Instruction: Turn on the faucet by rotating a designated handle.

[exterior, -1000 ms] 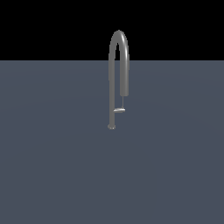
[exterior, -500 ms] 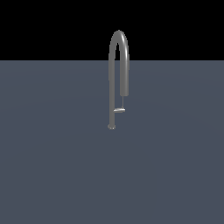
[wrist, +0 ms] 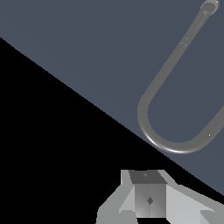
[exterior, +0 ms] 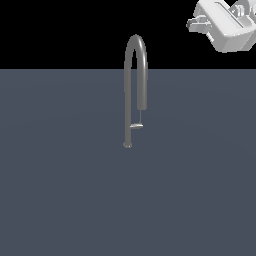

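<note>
from my seat, exterior view, left to right: the flat dark slate-grey table surface (exterior: pixel 60 190) is bare out to the exterior view's left. near the middle stands the tall thin grey metallic faucet, an upside-down u tube (exterior: pixel 129 85), upright on a small round foot, arch rising above the table's far edge into the black background. the straight spout end hangs on the arch's right side. below it, the small flat light-grey metallic lever handle (exterior: pixel 136 126) sticks out horizontally toward the exterior view's right, low on the stem, just above the foot.

what changed: half a second ago and a second ago the view held only faucet and table. now the bulky white robot arm's hand, the gripper (exterior: pixel 222 25), has come into the top right corner, well apart from the faucet and above it. faucet and handle look unmoved.

meaning, as i judge it: approach only, no contact, handle not yet turned.

wrist view: the arch (wrist: pixel 168 140) shows ahead of the gripper's grey body (wrist: pixel 148 199). fingers cropped; i cannot tell whether they are spread or pressed together.
</note>
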Available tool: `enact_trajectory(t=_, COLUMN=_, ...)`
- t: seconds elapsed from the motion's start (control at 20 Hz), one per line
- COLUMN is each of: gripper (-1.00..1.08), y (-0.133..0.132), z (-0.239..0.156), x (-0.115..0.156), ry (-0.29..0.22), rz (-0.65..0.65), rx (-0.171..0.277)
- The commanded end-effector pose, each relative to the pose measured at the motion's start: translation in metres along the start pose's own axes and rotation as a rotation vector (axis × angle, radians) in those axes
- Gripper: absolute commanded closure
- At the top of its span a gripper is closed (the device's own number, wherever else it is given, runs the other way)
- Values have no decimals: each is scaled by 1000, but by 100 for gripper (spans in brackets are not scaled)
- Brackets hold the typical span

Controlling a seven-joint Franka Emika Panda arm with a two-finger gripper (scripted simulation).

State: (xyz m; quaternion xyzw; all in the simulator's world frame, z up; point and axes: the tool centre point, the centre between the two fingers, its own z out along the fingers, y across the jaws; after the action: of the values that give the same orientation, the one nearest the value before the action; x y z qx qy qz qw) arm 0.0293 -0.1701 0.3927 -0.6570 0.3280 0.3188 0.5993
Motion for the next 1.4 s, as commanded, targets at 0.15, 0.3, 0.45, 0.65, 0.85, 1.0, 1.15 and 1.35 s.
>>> enact_trajectory(t=0.15, gripper=108, y=18, z=43, x=81, ry=-59, rz=198, rx=-29)
enact_trajectory(t=0.3, gripper=108, y=32, z=69, x=121, ry=-79, rz=302, rx=-54)
enact_trajectory(t=0.45, gripper=108, y=46, z=92, x=153, ry=-90, rz=390, rx=-80)
enact_trajectory(t=0.65, gripper=108, y=63, z=117, x=185, ry=-96, rz=481, rx=-110)
enact_trajectory(t=0.85, gripper=108, y=76, z=134, x=205, ry=-97, rz=542, rx=-134)
enact_trajectory(t=1.0, gripper=108, y=83, z=142, x=214, ry=-97, rz=570, rx=-145)
enact_trajectory(t=1.15, gripper=108, y=85, z=145, x=218, ry=-95, rz=580, rx=-149)
enact_trajectory(t=1.35, gripper=108, y=85, z=144, x=216, ry=-100, rz=578, rx=-149)
